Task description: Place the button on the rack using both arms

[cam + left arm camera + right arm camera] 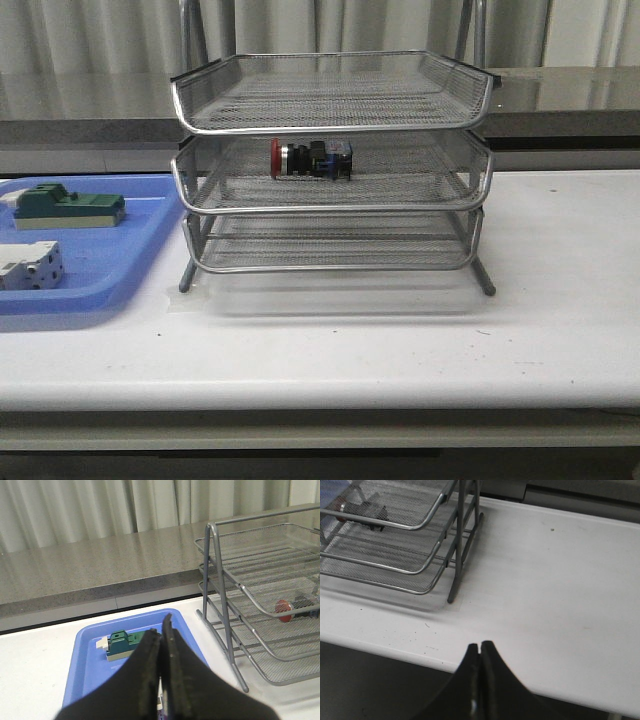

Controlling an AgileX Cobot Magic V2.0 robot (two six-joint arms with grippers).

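The button (311, 159) lies on its side in the middle tier of the silver wire rack (332, 205), red cap to the left. It also shows through the mesh as the button (287, 610) and the button (366, 511). My left gripper (161, 630) is shut with nothing in it, held in front of the blue tray, well left of the rack (260, 600). My right gripper (480, 647) is shut and empty, over the table's front edge, apart from the rack (410, 545). Neither arm shows in the front view.
A blue plastic tray (110, 265) lies left of the rack, holding a green block (68, 207) and a white block (30, 265). The tray (95, 665) and green block (122, 643) sit ahead of my left gripper and lower. A grey counter ledge (100, 570) and curtains stand behind the table.
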